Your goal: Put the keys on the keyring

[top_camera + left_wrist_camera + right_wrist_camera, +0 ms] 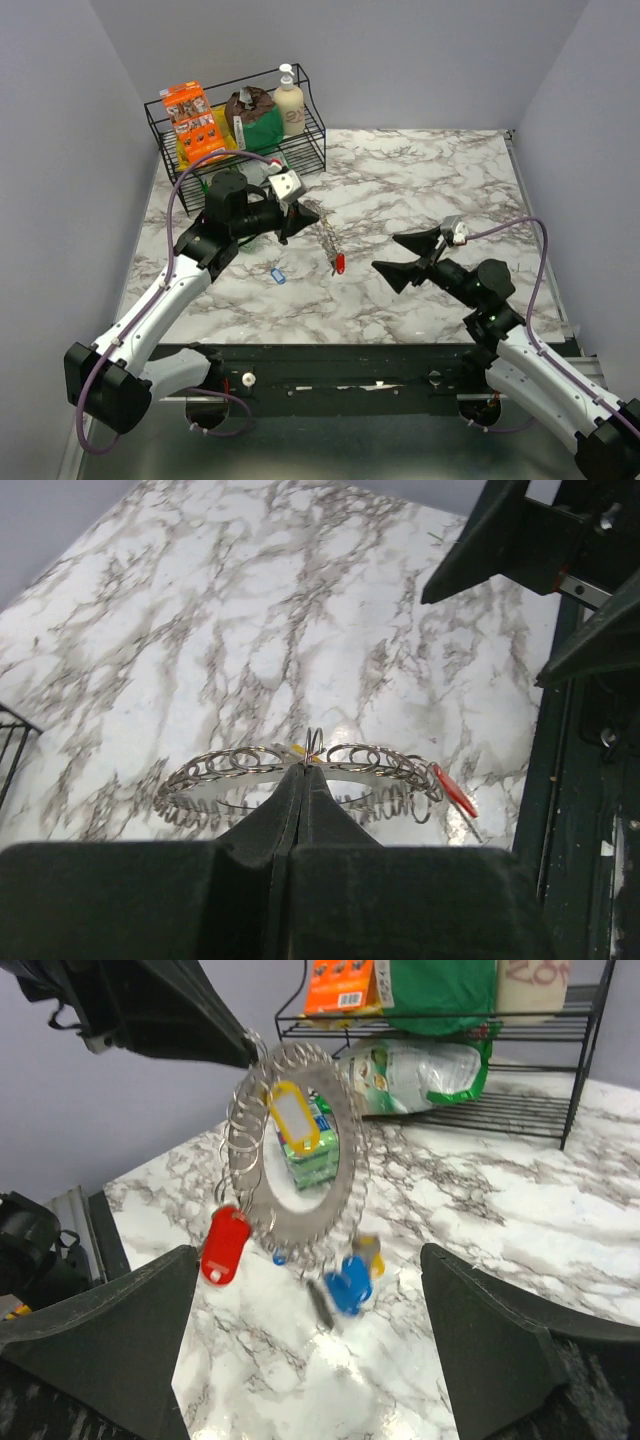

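Grey-veined white marble table [430,190], plain pale walls [400,50], black wire rack [313,120] back-left

Left end effector [298,218] is clamped tight; right end effector [392,253] gapes wide.

Marble-pattern table [420,180], white with grey veins. Black wire basket [313,125] stands on it at the far left corner. One blue key [278,274] lies flat on the marble left of centre, well apart from the basket.
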